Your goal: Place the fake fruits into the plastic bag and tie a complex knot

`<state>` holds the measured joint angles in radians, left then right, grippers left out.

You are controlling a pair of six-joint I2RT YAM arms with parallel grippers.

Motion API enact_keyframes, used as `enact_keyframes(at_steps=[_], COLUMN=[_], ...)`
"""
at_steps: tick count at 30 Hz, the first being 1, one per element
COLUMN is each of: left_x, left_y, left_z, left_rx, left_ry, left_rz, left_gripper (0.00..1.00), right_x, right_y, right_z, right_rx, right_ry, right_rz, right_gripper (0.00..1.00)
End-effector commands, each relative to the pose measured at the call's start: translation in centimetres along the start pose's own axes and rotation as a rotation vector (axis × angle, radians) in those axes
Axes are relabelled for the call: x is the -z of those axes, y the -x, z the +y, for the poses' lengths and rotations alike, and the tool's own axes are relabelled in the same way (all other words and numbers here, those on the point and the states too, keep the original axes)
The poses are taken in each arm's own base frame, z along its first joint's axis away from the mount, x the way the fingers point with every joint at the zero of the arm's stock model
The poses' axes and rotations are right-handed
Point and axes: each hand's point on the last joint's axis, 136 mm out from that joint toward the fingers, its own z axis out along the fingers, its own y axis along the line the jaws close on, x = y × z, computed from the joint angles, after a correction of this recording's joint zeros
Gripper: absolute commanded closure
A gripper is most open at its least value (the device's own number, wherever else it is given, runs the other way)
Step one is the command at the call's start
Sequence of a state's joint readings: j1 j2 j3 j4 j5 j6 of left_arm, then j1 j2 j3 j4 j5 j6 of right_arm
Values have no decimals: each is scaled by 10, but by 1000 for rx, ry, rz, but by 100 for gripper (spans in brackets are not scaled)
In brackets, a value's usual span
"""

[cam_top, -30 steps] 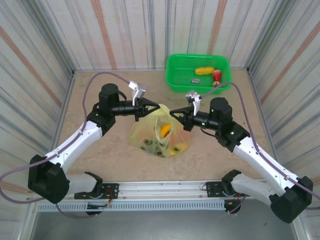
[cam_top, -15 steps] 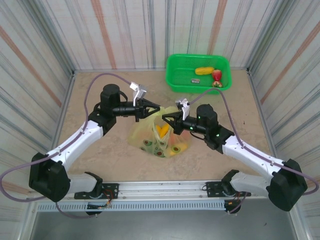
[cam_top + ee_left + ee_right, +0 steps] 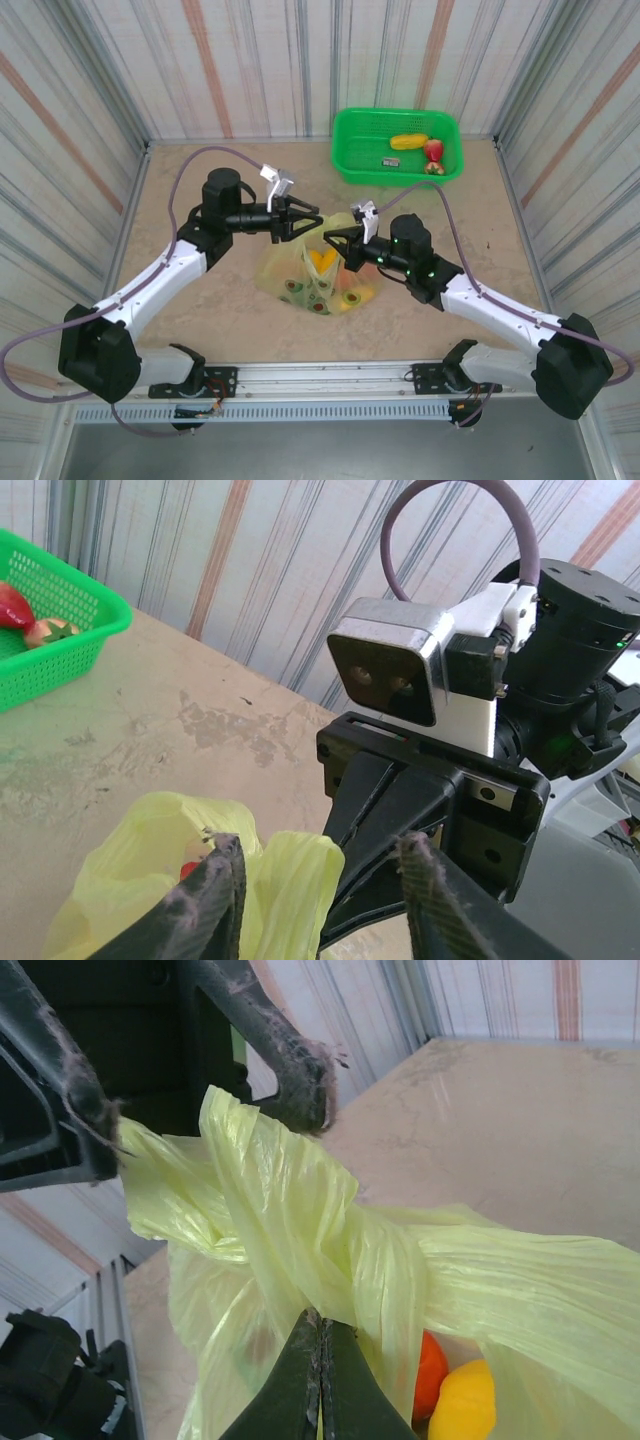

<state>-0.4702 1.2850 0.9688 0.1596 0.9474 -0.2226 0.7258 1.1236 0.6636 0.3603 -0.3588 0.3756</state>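
— Where is the plastic bag (image 3: 285,268)?

— In the middle of the desk (image 3: 230,325), standing between the left arm (image 3: 150,285) and the right arm (image 3: 490,305). Fake fruits (image 3: 322,262) show through it, among them an orange piece (image 3: 432,1370) touching a yellow piece (image 3: 462,1405).

— And the top of it?

— The handle strips (image 3: 320,1230) are gathered and twisted over one another, just above the fruit.

— The right fingers (image 3: 300,1380)?

— Pressed together, tips against the twist. I cannot tell whether any plastic is pinched between them.

— The left fingers (image 3: 215,900)?

— Partly open, reaching in from the left. A fold of the bag sits in the gap, just beside one finger.

— Anything further out?

— A green basket (image 3: 345,150) at the back of the desk, well apart from the bag. It holds a yellow fruit (image 3: 408,141) and a red fruit (image 3: 434,150).
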Motion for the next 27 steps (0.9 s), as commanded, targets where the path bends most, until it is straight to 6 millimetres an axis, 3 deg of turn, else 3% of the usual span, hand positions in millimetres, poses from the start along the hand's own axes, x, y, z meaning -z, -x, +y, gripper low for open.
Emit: enact_keyframes(at_steps=[1,14,16,20,23,27], left_x=[0,-8,-10,-13,-14,-14], left_y=[11,-8,-12,-18,-18,-19], left_z=[1,11,11,10,8,8], left_rx=[-19,-30,-32,-36,-39,-39], left_ry=[12,85,80,74,66,62], left_rz=[-8,94,118,154,154,157], left_gripper=[53,50,57,83,97,98], right_x=[-2,-16,-18,-19,-19,-19], right_y=[2,4,4,4,5,5], right_z=[6,22,22,19,18,18], right_rx=[-10,11,17,23,28,35], right_ry=[15,60,56,43,35,31], right_rz=[-17,-23,-21,-21,-23,-20], right_gripper=[100,100,100,100,100,100])
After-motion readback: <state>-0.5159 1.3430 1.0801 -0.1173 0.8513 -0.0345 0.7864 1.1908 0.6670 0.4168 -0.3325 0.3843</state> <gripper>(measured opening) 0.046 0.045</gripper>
